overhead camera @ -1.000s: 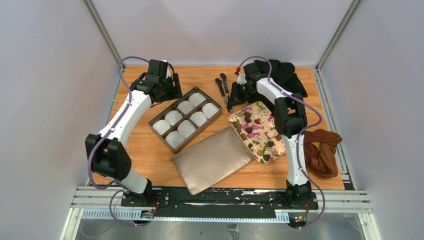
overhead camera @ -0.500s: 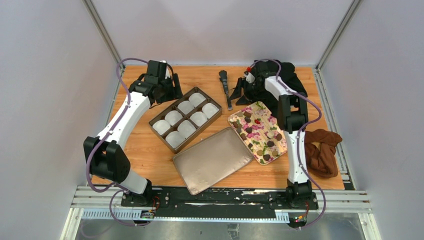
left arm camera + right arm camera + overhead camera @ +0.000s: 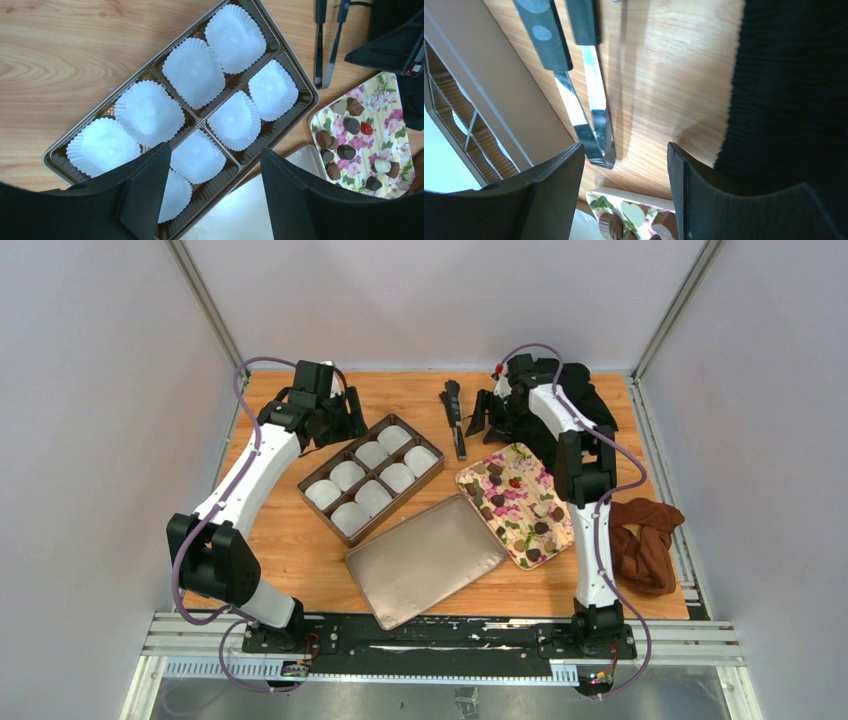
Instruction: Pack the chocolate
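Note:
Several small dark brown chocolates (image 3: pixel 497 500) lie on a floral tray (image 3: pixel 530 465) right of centre. They also show in the left wrist view (image 3: pixel 346 151) and the right wrist view (image 3: pixel 614 225). A brown box (image 3: pixel 437 476) holds several white paper cups (image 3: pixel 371 454), all without chocolate. My left gripper (image 3: pixel 342 418) hovers open and empty over the box's far left end (image 3: pixel 215 155). My right gripper (image 3: pixel 482 420) is open and empty above the bare table just behind the tray (image 3: pixel 625 150), next to the metal tongs (image 3: pixel 594 115).
The tongs (image 3: pixel 455 418) lie between box and right gripper. The box's gold lid (image 3: pixel 425 558) lies in front. A black cloth (image 3: pixel 578 390) lies at the back right. A rust-brown cloth (image 3: pixel 645 540) lies at the right edge.
My right gripper has moved slightly back and to the right, away from the tray's far left corner. My left arm has hardly moved.

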Controlling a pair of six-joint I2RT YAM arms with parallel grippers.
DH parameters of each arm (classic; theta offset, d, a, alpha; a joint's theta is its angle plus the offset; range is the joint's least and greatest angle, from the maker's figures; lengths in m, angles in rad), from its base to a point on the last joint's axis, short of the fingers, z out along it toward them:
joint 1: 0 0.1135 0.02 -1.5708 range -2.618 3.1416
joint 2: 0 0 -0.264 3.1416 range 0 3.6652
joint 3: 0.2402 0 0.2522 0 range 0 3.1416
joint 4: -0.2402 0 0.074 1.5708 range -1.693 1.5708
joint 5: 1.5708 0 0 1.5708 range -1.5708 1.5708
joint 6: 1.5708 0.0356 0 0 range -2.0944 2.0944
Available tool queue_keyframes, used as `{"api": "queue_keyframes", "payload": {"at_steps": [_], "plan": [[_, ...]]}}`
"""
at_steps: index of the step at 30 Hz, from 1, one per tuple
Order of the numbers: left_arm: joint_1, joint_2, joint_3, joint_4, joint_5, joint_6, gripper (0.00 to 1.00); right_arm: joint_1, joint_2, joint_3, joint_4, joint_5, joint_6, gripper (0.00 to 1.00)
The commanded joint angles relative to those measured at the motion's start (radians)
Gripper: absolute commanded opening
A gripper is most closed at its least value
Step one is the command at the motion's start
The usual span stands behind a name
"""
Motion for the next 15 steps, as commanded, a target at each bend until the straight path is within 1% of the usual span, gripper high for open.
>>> {"api": "queue_keyframes", "payload": {"at_steps": [1, 5, 7, 9, 12, 15], "plan": [[0.003, -0.001, 0.021, 0.007, 0.029, 0.008, 0.71, 0.048, 0.010, 0.062, -0.037, 0.050, -0.030, 0.65], [0.003, -0.003, 0.021, 0.006, 0.026, 0.014, 0.71, 0.076, 0.030, 0.079, -0.017, 0.013, -0.021, 0.68], [0.003, -0.003, 0.019, 0.003, 0.025, 0.017, 0.71, 0.086, 0.038, 0.079, 0.000, 0.008, -0.008, 0.67], [0.003, -0.004, 0.017, 0.001, 0.022, 0.021, 0.71, 0.093, 0.047, 0.080, 0.016, 0.002, 0.009, 0.62], [0.003, -0.006, 0.016, -0.002, 0.017, 0.028, 0.71, 0.098, 0.069, 0.092, 0.027, -0.003, 0.027, 0.51], [0.003, -0.008, 0.014, -0.005, 0.014, 0.033, 0.71, 0.100, 0.083, 0.096, 0.028, 0.010, 0.030, 0.47]]}}
